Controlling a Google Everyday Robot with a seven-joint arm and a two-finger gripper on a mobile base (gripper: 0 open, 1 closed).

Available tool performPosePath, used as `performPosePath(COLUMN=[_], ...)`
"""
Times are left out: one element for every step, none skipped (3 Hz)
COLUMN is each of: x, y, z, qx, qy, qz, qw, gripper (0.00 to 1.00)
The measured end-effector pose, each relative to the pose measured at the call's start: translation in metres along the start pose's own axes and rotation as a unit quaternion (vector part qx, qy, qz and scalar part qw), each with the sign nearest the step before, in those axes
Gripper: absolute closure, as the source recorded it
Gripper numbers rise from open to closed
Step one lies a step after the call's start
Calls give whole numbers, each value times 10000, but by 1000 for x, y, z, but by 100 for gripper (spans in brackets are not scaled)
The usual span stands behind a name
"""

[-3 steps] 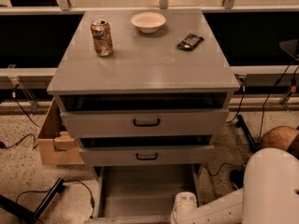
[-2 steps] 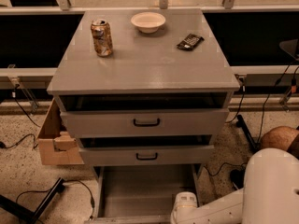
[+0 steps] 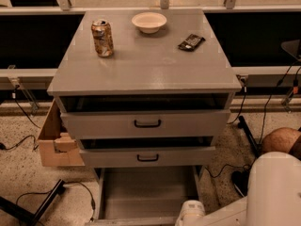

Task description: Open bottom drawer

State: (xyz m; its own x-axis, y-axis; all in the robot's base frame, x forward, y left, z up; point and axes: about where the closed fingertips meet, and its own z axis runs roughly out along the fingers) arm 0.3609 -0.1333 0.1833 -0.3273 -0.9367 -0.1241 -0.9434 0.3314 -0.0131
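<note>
The bottom drawer (image 3: 148, 192) of the grey cabinet (image 3: 146, 65) stands pulled far out, and its plain grey inside shows. Its front runs along the picture's bottom edge, and its handle is out of view. My gripper (image 3: 190, 214) shows only as a white rounded end at the bottom edge, by the drawer's front right corner. My white arm (image 3: 275, 192) reaches it from the lower right. The two upper drawers, top (image 3: 146, 124) and middle (image 3: 147, 157), each stand slightly out and carry black bar handles.
On the cabinet top stand a soda can (image 3: 102, 37), a white bowl (image 3: 149, 22) and a dark snack packet (image 3: 191, 42). An open cardboard box (image 3: 56, 142) sits on the floor to the left. Cables and a black bar (image 3: 44, 204) lie on the floor.
</note>
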Motion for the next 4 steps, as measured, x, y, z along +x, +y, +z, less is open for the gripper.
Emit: performPosePath(x=[10,10,10,10], y=[40,40,40,40], z=[-1,-1,-1,-2], qx=[-409,-409,-409,-409], qy=[-28,-27,-27,-27], qz=[-62,-62,-62,-62], qw=[9991,9991,9991,9991], gripper=[41,72,95,100])
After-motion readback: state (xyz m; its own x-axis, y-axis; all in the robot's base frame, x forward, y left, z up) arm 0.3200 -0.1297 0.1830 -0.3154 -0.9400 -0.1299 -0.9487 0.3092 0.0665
